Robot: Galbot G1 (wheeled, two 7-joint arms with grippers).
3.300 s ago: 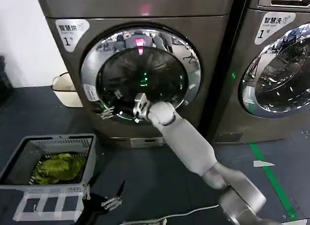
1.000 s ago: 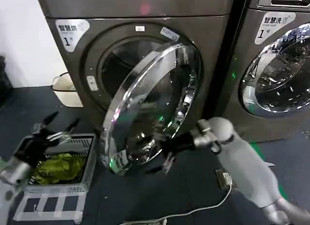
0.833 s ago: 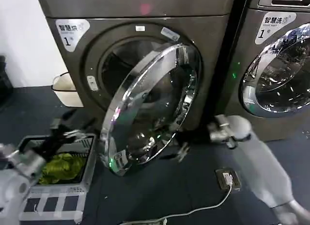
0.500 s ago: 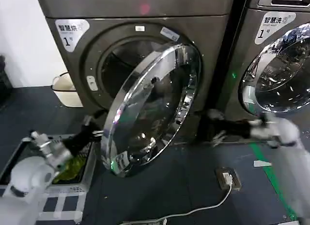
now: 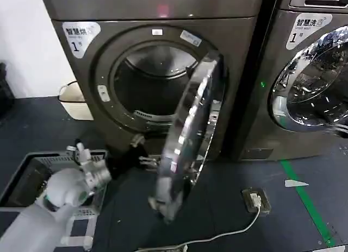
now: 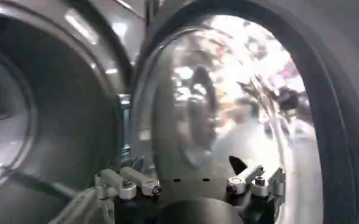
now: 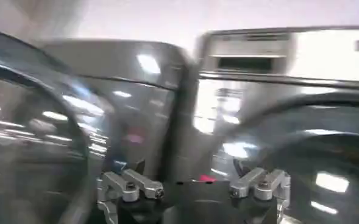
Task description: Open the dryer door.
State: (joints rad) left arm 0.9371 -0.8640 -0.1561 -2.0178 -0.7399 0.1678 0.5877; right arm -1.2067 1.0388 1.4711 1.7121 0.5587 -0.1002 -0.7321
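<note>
Dark floor [image 5: 228, 170] runs before two bronze-grey machines. On the left machine [image 5: 163, 24], the chrome-rimmed round dryer door [image 5: 187, 138] stands swung out, edge-on, just right of the left gripper [image 5: 142, 156], whose fingers [image 6: 127, 182] are spread apart, empty. The right gripper [image 7: 192, 185] is likewise spread, facing the machines.

You see dryer door [image 5: 187, 138] edge-on, its porthole glass hidden; second machine's door [image 5: 318, 83] cut off; right wrist view blurred.
</note>
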